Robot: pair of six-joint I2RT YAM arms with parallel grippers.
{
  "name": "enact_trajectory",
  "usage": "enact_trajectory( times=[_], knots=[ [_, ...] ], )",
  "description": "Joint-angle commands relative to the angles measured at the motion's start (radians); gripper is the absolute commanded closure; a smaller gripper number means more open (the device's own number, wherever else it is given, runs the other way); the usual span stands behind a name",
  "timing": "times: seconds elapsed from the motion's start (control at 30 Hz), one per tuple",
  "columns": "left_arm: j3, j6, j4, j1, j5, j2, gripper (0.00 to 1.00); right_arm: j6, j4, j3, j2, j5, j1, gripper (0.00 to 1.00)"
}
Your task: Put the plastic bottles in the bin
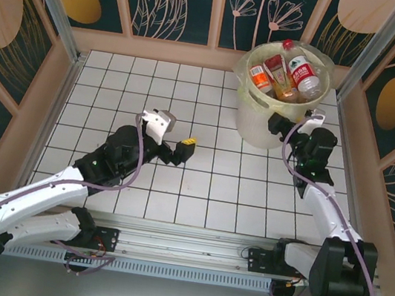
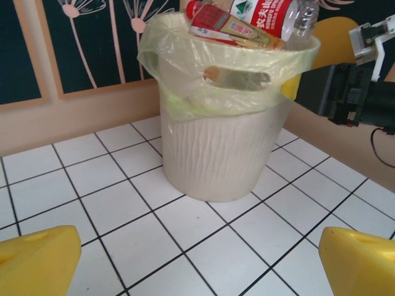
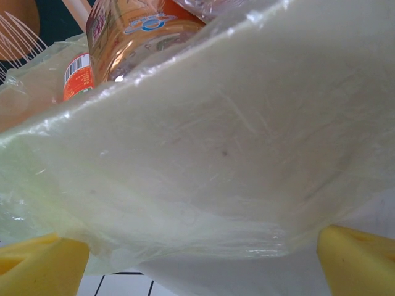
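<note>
The bin [image 1: 260,124] is a pale-yellow bucket with a clear liner, standing at the far right of the tiled floor. Several plastic bottles [image 1: 283,75] are heaped in its top, among them a clear one with a red label [image 1: 306,74] and orange ones. My left gripper [image 1: 186,150] is open and empty over the middle tiles, pointing at the bin [image 2: 228,148]; its yellow fingertips [image 2: 37,262] frame bare floor. My right gripper [image 1: 284,124] is open right against the bin's near wall [image 3: 203,166], just under the rim. Bottles [image 3: 139,37] show above the liner.
Wooden walls with patterned panels close in the tiled floor on three sides; the bin stands near the back right corner. The right arm [image 2: 355,92] reaches in beside the bin. A metal rail [image 1: 180,254] runs along the near edge by the arm bases.
</note>
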Motion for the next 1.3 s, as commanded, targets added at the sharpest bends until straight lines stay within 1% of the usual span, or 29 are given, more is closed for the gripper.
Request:
enact_trajectory(
  times=[0.0,0.07,0.17,0.43,0.57,0.7,0.77,0.8,0.9,1.0,1.1,1.17,1.27],
  knots=[
    [-0.027,-0.037,0.046,0.047,0.048,-0.013,0.01,-0.045,0.067,0.044,0.037,-0.005,0.004,0.04],
    [-0.036,-0.039,0.049,0.073,0.061,-0.022,0.01,-0.061,0.07,0.042,0.035,-0.007,0.004,0.04],
    [-0.044,-0.038,0.043,0.102,0.059,-0.032,0.01,-0.077,0.055,0.019,-0.008,0.014,0.005,0.03],
    [-0.063,-0.029,0.041,0.162,0.043,-0.029,0.01,-0.08,-0.047,-0.091,-0.219,0.07,0.006,0.01],
    [-0.073,-0.034,0.06,0.195,0.03,-0.026,0.01,-0.044,-0.104,-0.122,-0.283,0.158,0.008,0.01],
    [-0.118,-0.021,0.094,0.222,-0.049,-0.043,0.01,-0.021,-0.1,-0.165,-0.286,0.253,0.009,0.01],
    [-0.148,-0.019,0.118,0.249,-0.077,-0.047,0.01,-0.013,-0.06,-0.2,-0.284,0.308,0.007,0.01],
    [-0.161,-0.019,0.129,0.265,-0.093,-0.047,0.01,-0.049,-0.013,-0.228,-0.285,0.316,0.008,0.01],
    [-0.219,-0.011,0.202,0.296,-0.179,-0.051,0.01,-0.15,0.196,-0.35,-0.283,0.324,0.007,0.01],
    [-0.283,0.002,0.293,0.329,-0.215,-0.058,0.01,-0.208,0.358,-0.442,-0.259,0.335,-0.003,0.01],
    [-0.307,0.0,0.313,0.374,-0.217,-0.049,0.01,-0.241,0.432,-0.461,-0.187,0.343,-0.009,0.01],
    [-0.312,0.02,0.318,0.399,-0.238,-0.034,0.01,-0.256,0.534,-0.481,-0.121,0.349,-0.014,0.01],
    [-0.34,0.046,0.357,0.439,-0.253,-0.028,0.01,-0.264,0.636,-0.487,-0.01,0.327,-0.032,0.01]
  ],
)
